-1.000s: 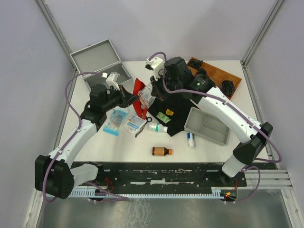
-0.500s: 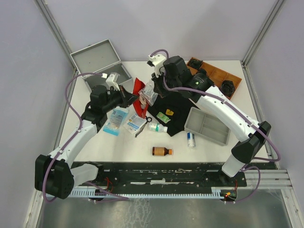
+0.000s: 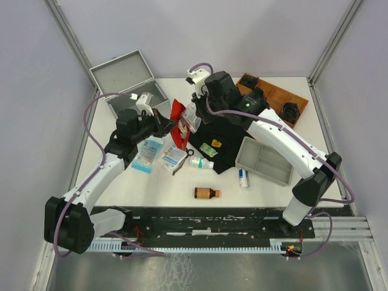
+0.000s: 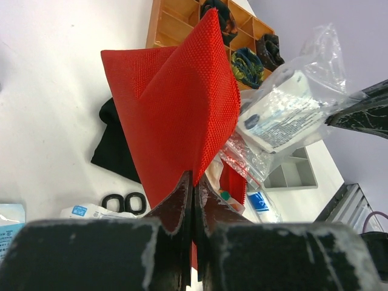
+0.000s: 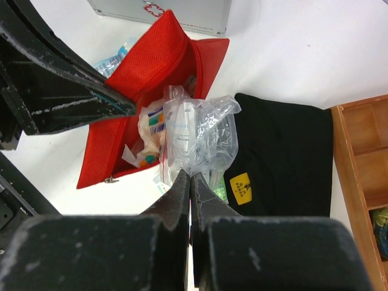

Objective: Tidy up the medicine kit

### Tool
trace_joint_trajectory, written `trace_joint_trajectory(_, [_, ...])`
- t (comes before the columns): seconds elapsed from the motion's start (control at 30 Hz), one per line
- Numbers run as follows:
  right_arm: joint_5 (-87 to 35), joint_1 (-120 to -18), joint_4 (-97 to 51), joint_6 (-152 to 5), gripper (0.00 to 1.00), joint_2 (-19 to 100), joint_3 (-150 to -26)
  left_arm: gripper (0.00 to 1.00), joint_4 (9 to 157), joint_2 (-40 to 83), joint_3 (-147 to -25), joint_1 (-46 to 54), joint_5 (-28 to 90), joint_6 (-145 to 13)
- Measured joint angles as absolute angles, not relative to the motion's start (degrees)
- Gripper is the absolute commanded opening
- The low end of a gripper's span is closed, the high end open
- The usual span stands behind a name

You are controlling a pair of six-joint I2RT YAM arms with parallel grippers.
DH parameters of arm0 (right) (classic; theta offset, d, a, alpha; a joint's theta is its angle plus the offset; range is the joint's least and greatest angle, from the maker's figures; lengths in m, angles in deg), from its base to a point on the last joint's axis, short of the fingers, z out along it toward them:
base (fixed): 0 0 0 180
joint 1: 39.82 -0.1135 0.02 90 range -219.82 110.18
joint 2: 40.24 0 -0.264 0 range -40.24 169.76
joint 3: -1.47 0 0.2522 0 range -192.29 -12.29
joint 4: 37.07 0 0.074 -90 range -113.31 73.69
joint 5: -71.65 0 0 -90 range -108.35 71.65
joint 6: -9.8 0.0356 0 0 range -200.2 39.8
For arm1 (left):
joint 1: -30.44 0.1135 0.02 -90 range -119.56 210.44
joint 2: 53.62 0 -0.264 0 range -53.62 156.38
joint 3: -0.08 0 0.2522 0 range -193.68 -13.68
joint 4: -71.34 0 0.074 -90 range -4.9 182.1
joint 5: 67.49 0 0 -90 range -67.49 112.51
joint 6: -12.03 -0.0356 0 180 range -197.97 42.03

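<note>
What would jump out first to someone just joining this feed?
The bright red pouch in the middle of the top view, pinched at its edge by the left gripper and held up. Right beside it, the right gripper is shut on a crinkled clear plastic packet at the pouch's open mouth. Behind them, at the far left corner, the silver medicine kit stands with its lid open.

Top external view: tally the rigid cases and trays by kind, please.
Metal case: 1
Grey plastic tray: 1
Wooden tray: 1
Total: 3
</note>
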State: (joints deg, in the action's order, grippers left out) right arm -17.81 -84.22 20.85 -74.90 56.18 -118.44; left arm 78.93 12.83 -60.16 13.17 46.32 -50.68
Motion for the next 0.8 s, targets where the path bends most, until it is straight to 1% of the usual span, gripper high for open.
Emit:
trace_joint_trajectory(0.27, [-16.9, -86.6, 21.1, -74.1, 0.0, 59.1, -120.7, 0.03, 78.8, 13.6, -60.2, 12.3, 46.3, -50.6])
trace_joint_trajectory(0.6, [-23.2, -87.0, 20.4, -69.9, 0.01, 61.5, -120.8, 0.03, 77.1, 14.0, -60.1, 12.2, 46.9, -50.1])
trace_joint_trajectory(0.8, [-25.8, -86.3, 19.7, -68.5, 0.0, 63.2, -120.8, 0.03, 74.4, 14.0, -58.6, 12.2, 50.1, -49.9])
